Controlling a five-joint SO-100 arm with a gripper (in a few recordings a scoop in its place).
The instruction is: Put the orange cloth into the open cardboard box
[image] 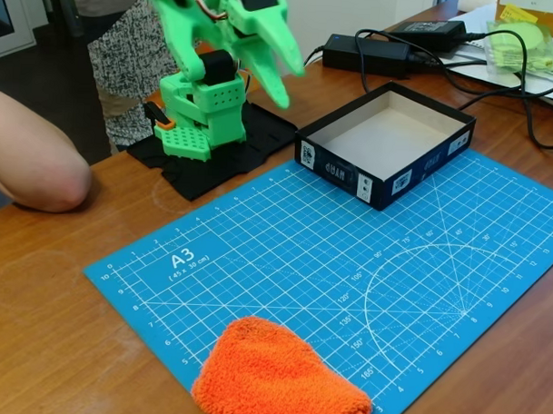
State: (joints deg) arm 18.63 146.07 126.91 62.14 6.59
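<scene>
In the fixed view, the orange cloth lay as a fluffy terry lump on the near edge of the blue gridded cutting mat, well apart from the open cardboard box. The box was shallow and square, dark outside with white labels, pale beige and bare inside, sitting at the mat's far corner. The green plastic pincer hung blurred above the brown wooden surface, holding nothing; its jaws were spread.
</scene>
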